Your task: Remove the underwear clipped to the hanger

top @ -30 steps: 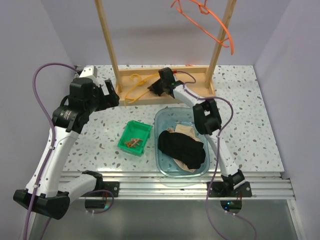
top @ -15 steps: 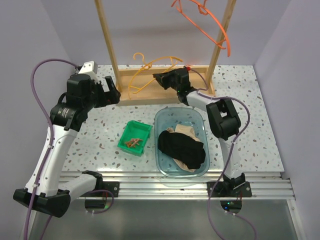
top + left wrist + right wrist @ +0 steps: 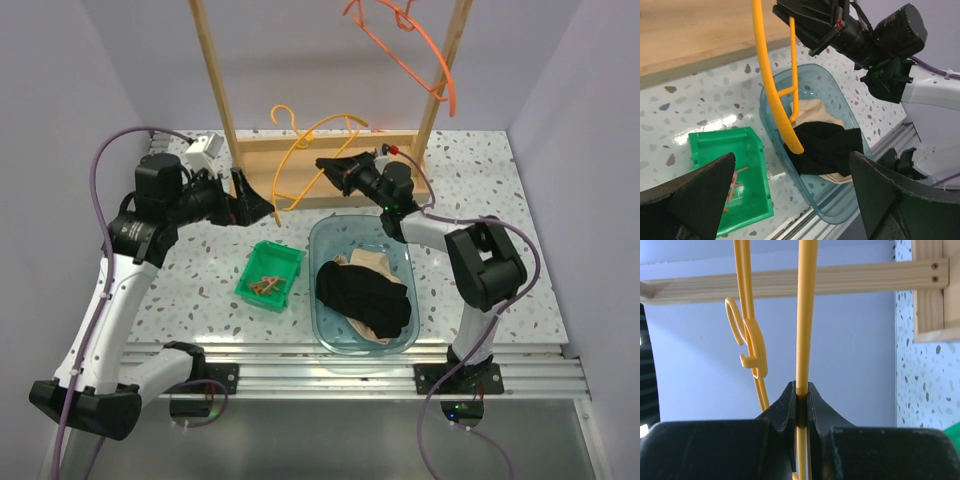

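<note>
The underwear lies in a clear blue tub (image 3: 322, 243): a black piece (image 3: 362, 295) on top of a beige one (image 3: 371, 261). Both also show in the left wrist view, black (image 3: 826, 142) and beige (image 3: 812, 109). No cloth hangs on the yellow hanger (image 3: 318, 124), which is held up off the table. My right gripper (image 3: 328, 166) is shut on one of its thin rods, seen pinched between the jaws (image 3: 801, 392). My left gripper (image 3: 258, 203) stands open just left of the hanger's lower end (image 3: 771, 85), its wide-apart fingers (image 3: 700, 195) holding nothing.
A green bin (image 3: 270, 275) with small brown clips sits left of the tub. The wooden rack's base (image 3: 300, 160) and posts (image 3: 215, 75) stand behind the hanger. An orange hanger (image 3: 425, 45) hangs high at the rack's right.
My right gripper has lifted the yellow hanger off the rack base. My left arm has swung right toward the hanger, jaws open.
</note>
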You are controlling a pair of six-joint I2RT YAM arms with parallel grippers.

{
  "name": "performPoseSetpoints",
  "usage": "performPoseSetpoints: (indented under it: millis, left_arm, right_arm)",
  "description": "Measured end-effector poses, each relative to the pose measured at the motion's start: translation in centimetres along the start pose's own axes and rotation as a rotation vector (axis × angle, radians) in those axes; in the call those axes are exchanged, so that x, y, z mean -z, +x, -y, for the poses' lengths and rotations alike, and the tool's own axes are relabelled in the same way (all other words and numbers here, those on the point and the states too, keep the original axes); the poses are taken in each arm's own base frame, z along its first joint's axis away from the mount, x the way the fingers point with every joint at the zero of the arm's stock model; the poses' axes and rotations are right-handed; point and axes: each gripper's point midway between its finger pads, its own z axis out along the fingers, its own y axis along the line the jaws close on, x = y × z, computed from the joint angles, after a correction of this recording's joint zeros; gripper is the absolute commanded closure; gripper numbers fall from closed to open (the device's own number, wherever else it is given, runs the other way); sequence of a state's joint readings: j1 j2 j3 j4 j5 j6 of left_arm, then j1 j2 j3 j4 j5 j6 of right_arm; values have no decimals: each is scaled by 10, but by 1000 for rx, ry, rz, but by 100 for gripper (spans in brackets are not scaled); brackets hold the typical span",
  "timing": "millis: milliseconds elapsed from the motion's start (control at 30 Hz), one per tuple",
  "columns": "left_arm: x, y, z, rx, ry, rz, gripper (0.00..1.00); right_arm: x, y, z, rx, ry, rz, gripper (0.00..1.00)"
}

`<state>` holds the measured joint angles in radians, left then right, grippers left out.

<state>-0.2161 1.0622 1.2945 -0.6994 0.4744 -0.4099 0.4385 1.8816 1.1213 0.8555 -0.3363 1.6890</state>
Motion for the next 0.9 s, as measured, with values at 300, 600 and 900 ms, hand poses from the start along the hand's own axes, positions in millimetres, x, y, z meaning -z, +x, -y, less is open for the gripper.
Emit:
performPoseSetpoints:
  millis: [300,600,900]
  left_arm:
    - [-7,23,22,28,167,-92,0]
    - [-11,26,30,33,193,-107,18]
    - [-26,40,52,38,242,-168,100]
  right_arm:
    - [27,32,-20,-18,-69,-94,100]
    - [36,83,-48,7,-131,-195,100]
    - [38,97,-47,33,-135,-206,100]
